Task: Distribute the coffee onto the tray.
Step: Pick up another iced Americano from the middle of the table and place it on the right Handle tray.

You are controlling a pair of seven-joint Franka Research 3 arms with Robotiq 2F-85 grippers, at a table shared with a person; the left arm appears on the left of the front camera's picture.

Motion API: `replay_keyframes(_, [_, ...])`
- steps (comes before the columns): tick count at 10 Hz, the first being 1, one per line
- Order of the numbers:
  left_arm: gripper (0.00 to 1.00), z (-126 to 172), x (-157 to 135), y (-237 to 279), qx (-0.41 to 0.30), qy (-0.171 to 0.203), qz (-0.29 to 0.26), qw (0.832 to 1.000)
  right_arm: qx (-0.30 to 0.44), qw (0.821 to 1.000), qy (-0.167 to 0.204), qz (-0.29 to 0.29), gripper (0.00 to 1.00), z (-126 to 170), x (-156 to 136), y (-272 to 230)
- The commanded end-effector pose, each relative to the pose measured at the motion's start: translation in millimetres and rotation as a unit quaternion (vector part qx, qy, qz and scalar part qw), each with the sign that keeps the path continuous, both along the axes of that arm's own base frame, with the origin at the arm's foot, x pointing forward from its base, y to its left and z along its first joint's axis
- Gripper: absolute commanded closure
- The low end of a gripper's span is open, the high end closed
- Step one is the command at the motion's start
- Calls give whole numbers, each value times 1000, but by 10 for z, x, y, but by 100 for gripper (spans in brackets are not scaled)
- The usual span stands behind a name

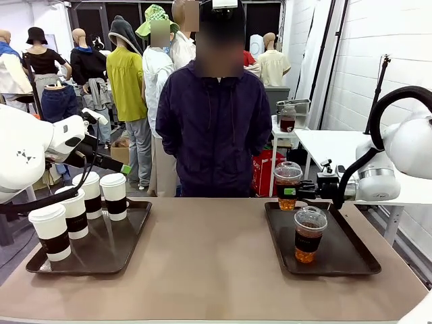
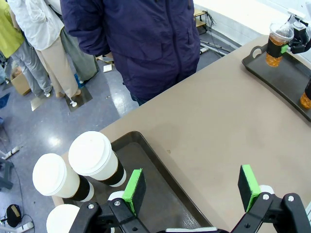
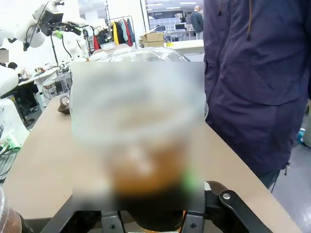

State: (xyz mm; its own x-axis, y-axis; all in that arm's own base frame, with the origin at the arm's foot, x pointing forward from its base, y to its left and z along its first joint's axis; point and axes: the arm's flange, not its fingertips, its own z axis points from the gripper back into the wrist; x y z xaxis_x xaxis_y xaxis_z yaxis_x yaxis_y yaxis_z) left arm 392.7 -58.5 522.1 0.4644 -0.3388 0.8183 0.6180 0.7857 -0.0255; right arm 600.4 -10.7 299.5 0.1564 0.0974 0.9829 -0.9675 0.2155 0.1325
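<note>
Brown tabletop [image 1: 209, 256] up front: I see my right gripper [image 1: 305, 190] clamped on a clear iced coffee cup [image 1: 288, 183] over the right tray [image 1: 351, 260]; another [image 1: 309, 234] sits there. Left wrist: left gripper [image 2: 192, 187] spread wide above paper cups [image 2: 95, 158]. Right wrist: cup blurred.

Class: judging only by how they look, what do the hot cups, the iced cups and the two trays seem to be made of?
White lidded cups: probably matte paper, with dark, likely card sleeves and opaque plastic-looking lids. Dome-lidded cups: clear glossy plastic, since the brown drink shows through. Left tray and right tray: dark, smooth, raised rims with a soft sheen, likely moulded plastic, though the look leaves that open.
</note>
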Motion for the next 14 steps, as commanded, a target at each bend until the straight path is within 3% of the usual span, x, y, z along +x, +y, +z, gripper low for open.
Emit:
replay_keyframes(1, [0,-2,0,8,0,2,0,1000,19,999,-31,6,48,-19,-82,5])
replay_keyframes(3, [0,-2,0,8,0,2,0,1000,31,998,-46,9,48,-92,-106,3])
replay_keyframes(14, [0,-2,0,8,0,2,0,1000,40,999,-31,11,48,-635,-47,-140])
